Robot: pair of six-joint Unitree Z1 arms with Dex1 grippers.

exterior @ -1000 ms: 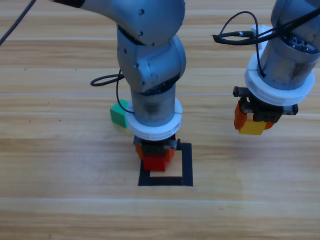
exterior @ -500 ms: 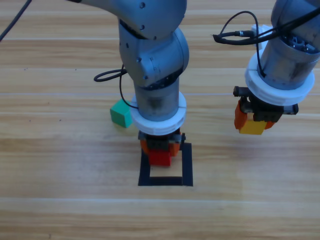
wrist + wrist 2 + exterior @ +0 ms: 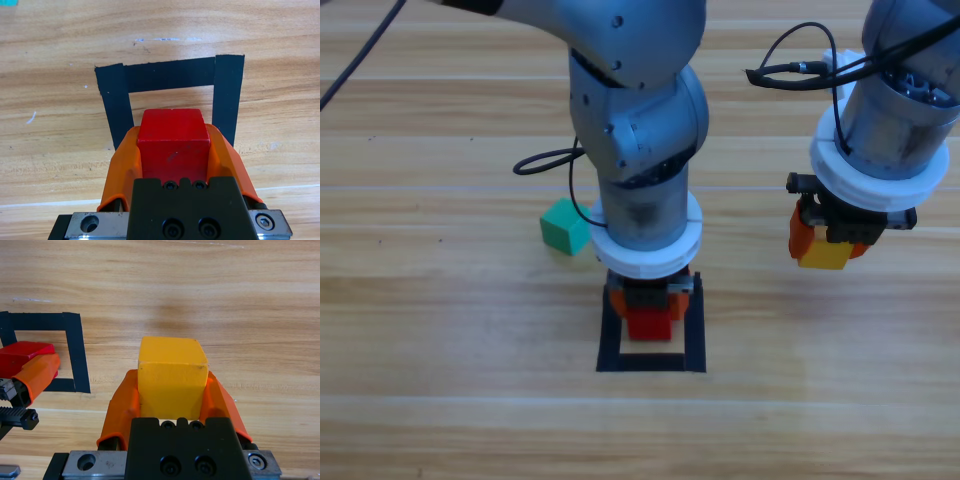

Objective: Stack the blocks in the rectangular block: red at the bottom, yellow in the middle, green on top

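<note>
The red cube (image 3: 649,324) sits clenched in the left gripper (image 3: 648,305) over the tape outline (image 3: 695,330), since it forms the stack's base. The right gripper (image 3: 828,245) grasps the yellow cube (image 3: 823,254) off to the side, apparently waiting; the green cube (image 3: 561,227) lies on the desk (image 3: 440,320). No writing is legible.

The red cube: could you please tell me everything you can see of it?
The red cube is small, plain and matte, with sharp edges. The left gripper holds it, an orange jaw pressed on either side. It is level, over the tape square, toward its far edge in the high view. Whether it touches the table is unclear.
</note>
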